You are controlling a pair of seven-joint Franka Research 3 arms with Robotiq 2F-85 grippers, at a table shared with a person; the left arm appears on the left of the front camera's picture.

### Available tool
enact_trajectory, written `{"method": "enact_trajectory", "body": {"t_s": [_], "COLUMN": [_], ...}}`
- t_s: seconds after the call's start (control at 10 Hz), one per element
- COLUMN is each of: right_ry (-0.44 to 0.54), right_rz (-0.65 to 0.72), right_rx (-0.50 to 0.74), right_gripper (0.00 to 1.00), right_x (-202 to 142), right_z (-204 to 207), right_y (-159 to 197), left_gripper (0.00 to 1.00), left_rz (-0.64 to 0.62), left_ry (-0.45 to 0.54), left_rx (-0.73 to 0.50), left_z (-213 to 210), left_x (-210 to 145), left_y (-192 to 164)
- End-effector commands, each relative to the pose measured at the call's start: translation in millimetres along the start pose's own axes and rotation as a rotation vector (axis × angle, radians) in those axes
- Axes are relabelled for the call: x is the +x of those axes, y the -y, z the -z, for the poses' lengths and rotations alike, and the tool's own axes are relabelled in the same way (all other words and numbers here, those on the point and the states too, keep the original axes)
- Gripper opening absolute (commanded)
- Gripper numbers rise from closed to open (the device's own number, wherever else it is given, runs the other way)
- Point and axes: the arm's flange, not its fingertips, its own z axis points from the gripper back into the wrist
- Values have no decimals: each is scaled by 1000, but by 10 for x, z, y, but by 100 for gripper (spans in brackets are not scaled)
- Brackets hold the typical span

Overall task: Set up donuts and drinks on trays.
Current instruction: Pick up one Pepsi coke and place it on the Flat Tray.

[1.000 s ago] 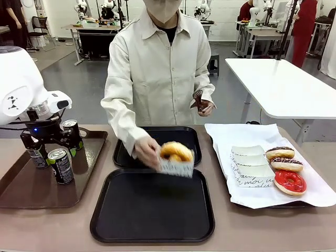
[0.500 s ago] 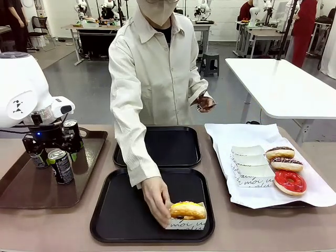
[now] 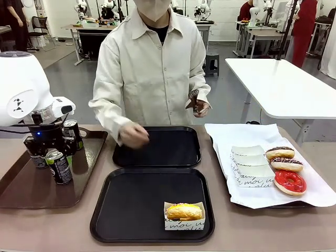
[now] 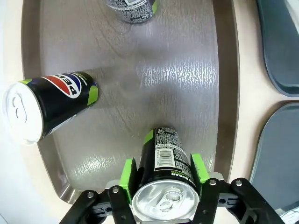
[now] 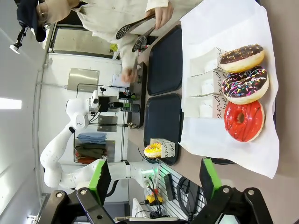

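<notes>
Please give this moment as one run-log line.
left gripper: around a can on brown tray, grip unclear | right gripper: open | sleeved donut on near black tray | person's hand at far tray

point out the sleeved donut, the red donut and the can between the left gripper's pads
sleeved donut [image 3: 184, 211]: front view, glazed top
red donut [image 3: 281, 184]: front view, icing left of hole
can [image 4: 166, 156]: left wrist view, label on its side

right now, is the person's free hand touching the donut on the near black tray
Apart. The front view shows the sleeved donut alone on the near black tray, the person's free hand raised over the far black tray.
</notes>
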Motion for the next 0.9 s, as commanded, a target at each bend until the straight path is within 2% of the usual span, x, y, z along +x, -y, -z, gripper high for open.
{"method": "enact_trajectory", "body": {"t_s": [0.0,0.1,0.2,0.3,0.4,0.6,0.8], "right_ry": [8,8,8,8,8,8,8], "right_rz": [-3,-3,-3,-3,-3,-3,-3], "right_rx": [22,22,22,22,22,22,22], "right_gripper": [100,100,100,100,100,100,100], "right_x": [16,16,16,16,16,16,16], "right_z": [-15,-15,-15,-15,-15,-15,-15], "right_y": [-7,-7,-7,-7,-7,-7,-7], "left_gripper": [54,21,34,1,27,27,27], "left_rz": [-33,-39,-34,-33,-48,-62,-60], "left_ry": [-19,-28,-23,1,20,93,130], "left_rx": [29,33,25,-4,-26,-85,-104], "left_z": [-105,-145,-244,-436,-695,-1296,-1474], "left_x": [14,16,20,26,8,-124,-183], "left_y": [22,13,6,2,1,-9,-50]}}
